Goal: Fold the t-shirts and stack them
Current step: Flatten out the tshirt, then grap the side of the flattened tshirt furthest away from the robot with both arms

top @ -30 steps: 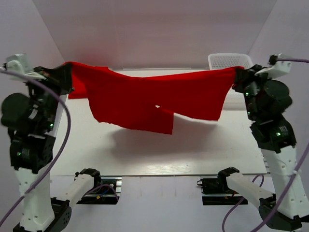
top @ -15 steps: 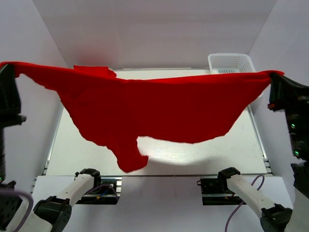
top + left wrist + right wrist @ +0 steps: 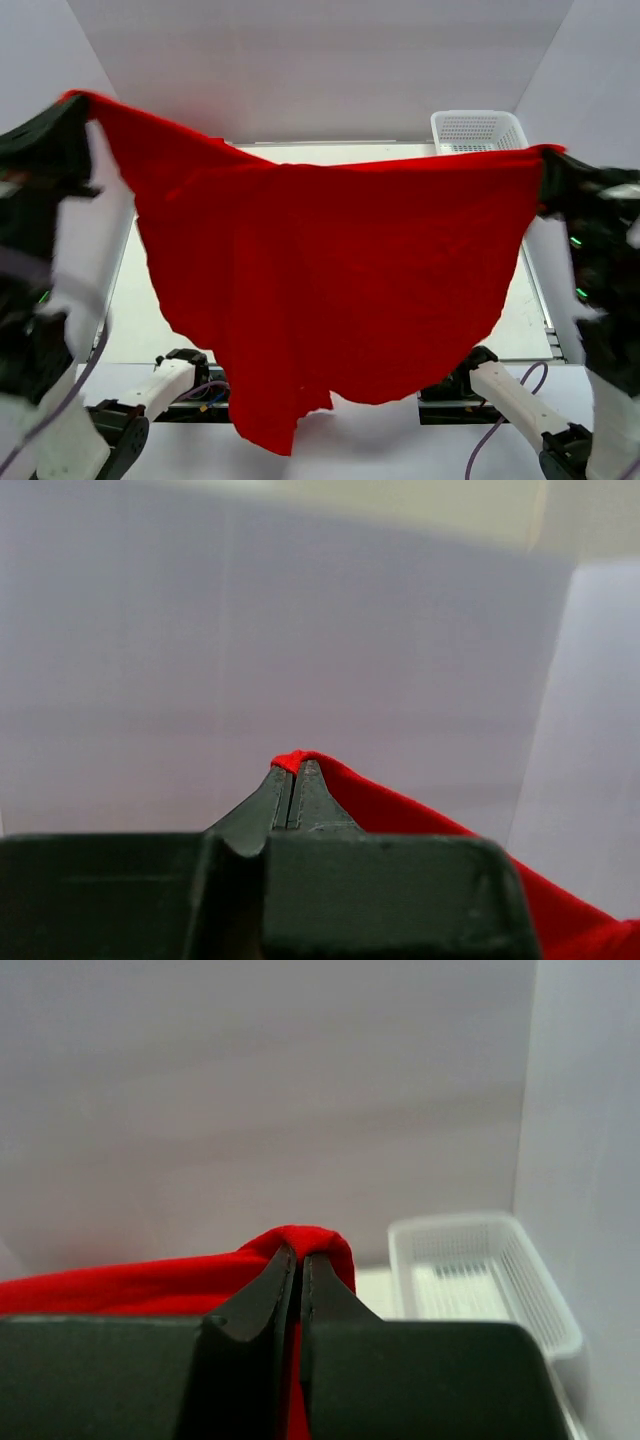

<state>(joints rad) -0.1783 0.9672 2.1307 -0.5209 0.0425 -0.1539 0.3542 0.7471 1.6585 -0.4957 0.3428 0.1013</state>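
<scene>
T-shirt point(image 3: 330, 280): plain bright red, short-sleeved, no print, a second red piece just showing behind it at the far left corner of the bench. Held aloft and spread broadside above the bench point(image 3: 330, 152), upper edge strung from over the left edge to over the right edge, dipping slightly at mid-span. Lower edge hanging free toward the near edge in front of the arm bases, uneven, lowest point left of centre. Apparently clear of the bench surface. Judged soft, light and limp: draped under own weight, no stiffness, not fragile, unlikely to slide out of a firm pinch, prone to swinging and doubling over itself when lowered. Best taken at corners or along a hem or shoulder line, a thin pinch of cloth at two well-separated points to keep the panel flat. Left gripper point(image 3: 294, 780): fingers pressed together on a small fold of the red cloth at the very tips. Right gripper point(image 3: 298, 1260): same, closed tight on a nub of red fabric. White mesh basket point(image 3: 478, 128): far right corner of the bench, contents not discernible.
</scene>
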